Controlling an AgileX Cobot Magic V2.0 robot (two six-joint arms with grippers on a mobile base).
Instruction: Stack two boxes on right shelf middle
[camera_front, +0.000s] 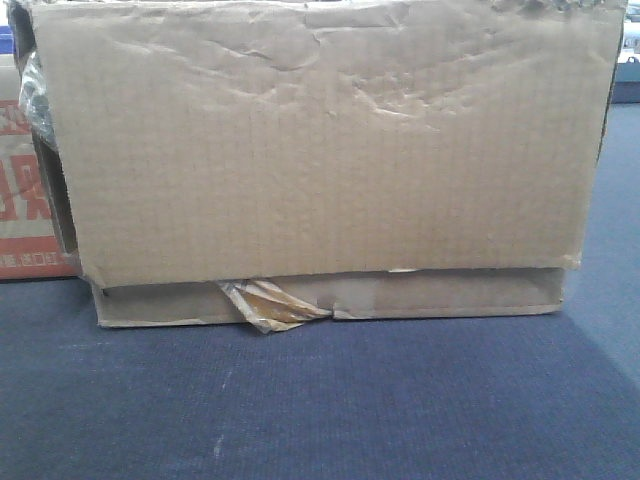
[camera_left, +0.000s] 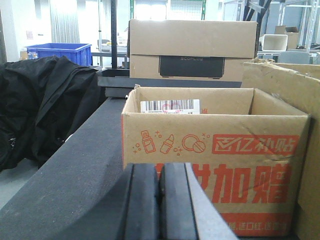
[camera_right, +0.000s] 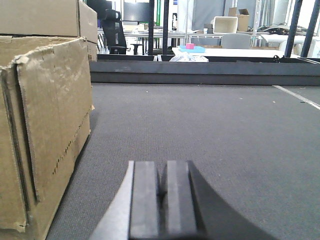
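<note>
In the front view the large tan box (camera_front: 320, 150), its face creased and dented, has a flap folded down over its front wall, with torn yellowish tape (camera_front: 265, 305) hanging at its front. It rests on a dark felt tabletop (camera_front: 320, 400). My left gripper (camera_left: 159, 200) is shut and empty, low over the felt, facing a red-and-white printed box (camera_left: 250, 165). My right gripper (camera_right: 162, 190) is shut and empty, with a tan box's side (camera_right: 45, 125) just to its left. The right shelf middle is out of view.
A black jacket (camera_left: 45, 105) lies left of the printed box. Behind it stands a brown box with a black label (camera_left: 192, 47) and a blue crate (camera_left: 57, 50). A raised dark rail (camera_right: 200, 70) bounds the table's far edge.
</note>
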